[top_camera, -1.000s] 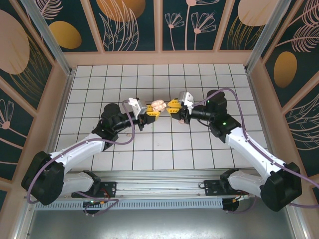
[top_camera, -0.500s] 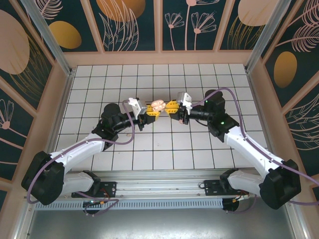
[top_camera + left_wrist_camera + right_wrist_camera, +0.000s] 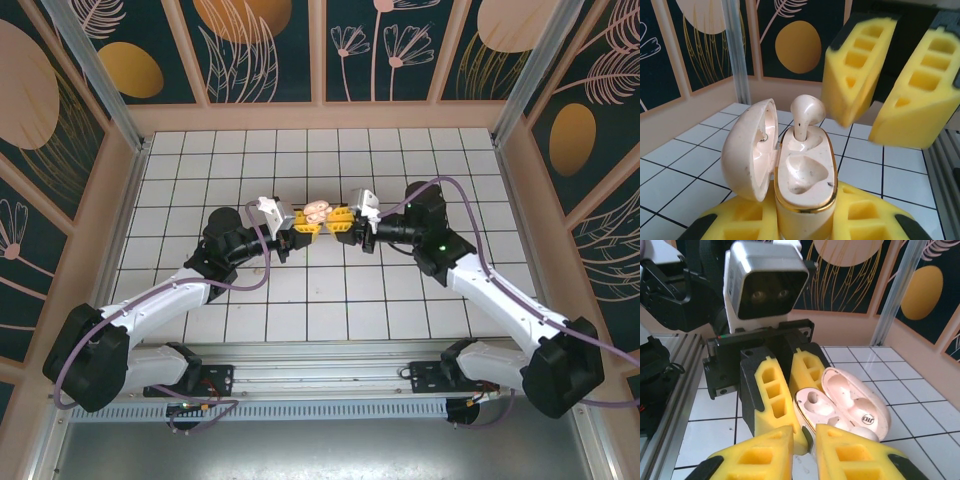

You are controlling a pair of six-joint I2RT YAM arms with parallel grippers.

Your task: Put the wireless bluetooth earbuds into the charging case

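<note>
The charging case [image 3: 805, 175] stands open and upright, with my left gripper [image 3: 802, 220] shut on its lower body. Its lid [image 3: 747, 150] hangs open to the left. One pale earbud [image 3: 806, 112] stands stem-down in the far socket, its head sticking up; the near socket is bare. My right gripper [image 3: 856, 127] hovers just above and right of that earbud, part open with nothing between its yellow pads. From the right wrist, the case [image 3: 827, 407] lies just beyond my right gripper [image 3: 809, 432], and the earbud [image 3: 862, 432] peeks out behind the right pad. From above, both grippers [image 3: 305, 225] [image 3: 340, 222] meet at the case [image 3: 317, 212].
The white tiled floor [image 3: 300, 290] is ringed by a peach wall [image 3: 320, 115] and metal corner posts [image 3: 95, 80]. The left arm's wrist camera block [image 3: 765, 285] looms close in front of my right gripper. Open tiles lie on all sides of the two grippers.
My right gripper has slid left, closing in on the case held by the left gripper. The left arm and the case have stayed still.
</note>
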